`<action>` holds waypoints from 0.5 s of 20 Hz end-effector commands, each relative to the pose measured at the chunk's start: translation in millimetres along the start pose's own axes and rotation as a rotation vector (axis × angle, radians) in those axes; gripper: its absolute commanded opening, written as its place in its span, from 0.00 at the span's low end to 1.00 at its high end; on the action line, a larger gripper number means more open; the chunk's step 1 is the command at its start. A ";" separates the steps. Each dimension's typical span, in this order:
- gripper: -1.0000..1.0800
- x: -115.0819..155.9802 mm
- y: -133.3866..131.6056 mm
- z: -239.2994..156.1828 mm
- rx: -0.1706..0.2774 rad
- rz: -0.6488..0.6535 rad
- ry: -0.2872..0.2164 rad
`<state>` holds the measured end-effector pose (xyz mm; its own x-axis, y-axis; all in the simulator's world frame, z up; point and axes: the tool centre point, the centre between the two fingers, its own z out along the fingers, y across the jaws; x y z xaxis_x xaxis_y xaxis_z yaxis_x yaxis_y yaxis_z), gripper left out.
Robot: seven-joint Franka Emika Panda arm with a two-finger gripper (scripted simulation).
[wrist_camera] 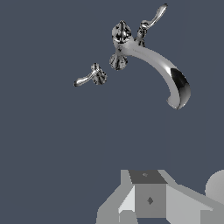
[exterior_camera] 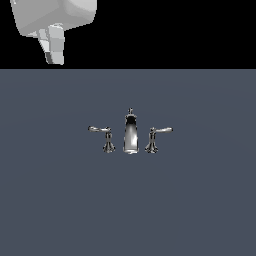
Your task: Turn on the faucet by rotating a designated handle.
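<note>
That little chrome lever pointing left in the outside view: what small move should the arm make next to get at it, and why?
Probably lower and advance the tool toward the small chrome lever handle. The tool hangs high in the exterior view's upper left corner, far from the shiny chrome three-piece faucet, touching nothing. Bare grey surface lies between them.

Faucet (exterior_camera: pixel 130 134) stood mid-bench (exterior_camera: pixel 200 200); handle (exterior_camera: pixel 103 136) at exterior view's left of spout, second lever (exterior_camera: pixel 156 137) right; claw (exterior_camera: pixel 54 47) high, far left, well apart.
</note>
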<state>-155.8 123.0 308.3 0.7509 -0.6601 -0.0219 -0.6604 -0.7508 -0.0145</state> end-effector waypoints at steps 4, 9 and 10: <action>0.00 11.1 -23.0 26.7 0.003 0.111 0.001; 0.00 22.8 -41.1 49.1 0.004 0.203 0.002; 0.00 25.3 -44.4 53.4 0.005 0.221 0.003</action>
<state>-114.1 139.1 261.8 0.6104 -0.7918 -0.0223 -0.7921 -0.6103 -0.0135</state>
